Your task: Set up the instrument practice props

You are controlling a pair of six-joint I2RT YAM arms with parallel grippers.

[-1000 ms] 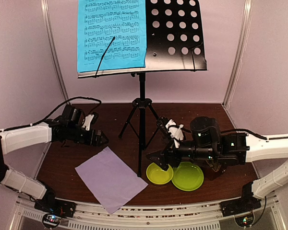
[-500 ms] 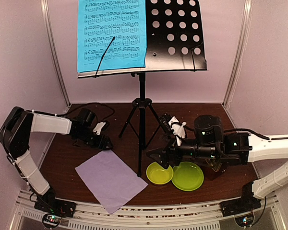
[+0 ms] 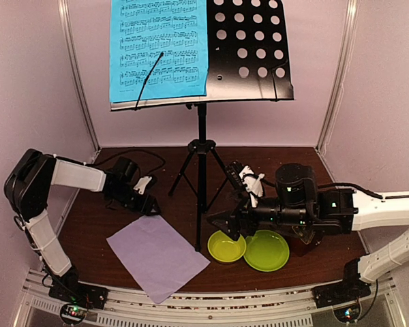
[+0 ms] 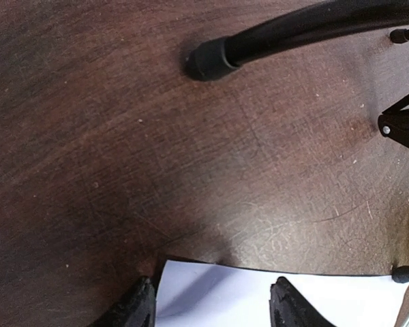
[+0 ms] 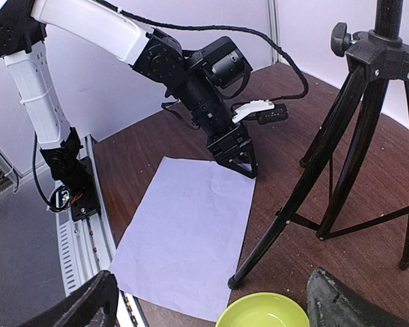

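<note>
- The black music stand [image 3: 249,48] is up on its tripod at the 12 o'clock side of the bench [image 3: 95,228]. The cyan sheet [image 3: 158,48] is on the 9 o'clock half of its perforated desk; the 3 o'clock half is bare.
- The lilac sheet [image 3: 157,253] lies flat on the bench, at about 7 o'clock from the tripod's centre post.
- The step in hand looks like picking up that lilac sheet so that it can join the cyan one.
- The left pincer [image 3: 152,206] is down at the sheet's 12 o'clock corner. In the left wrist view its two fingertips [image 4: 140,308] stand partly apart with the paper's edge running between them, and they have no hold on it.
- The right pincer [image 3: 217,221] hangs wide open and holds nothing. It sits just 3 o'clock of the centre post, above the lime-green bowl [image 3: 226,246], with the lime-green plate [image 3: 267,252] beside that.
- I cannot pick out a metronome with any certainty; the right arm covers part of the bench.
- Next move, as I judge it:
  - The sheet lies flat on wood, so the left fingers must get one tip under the corner, or pinch up a fold, before they close.
  - The lift then goes towards 12 o'clock, clear of the tripod leg [image 4: 286,34] nearby.
  - The risk is that the tips close on bare wood and only push the paper along.
</note>
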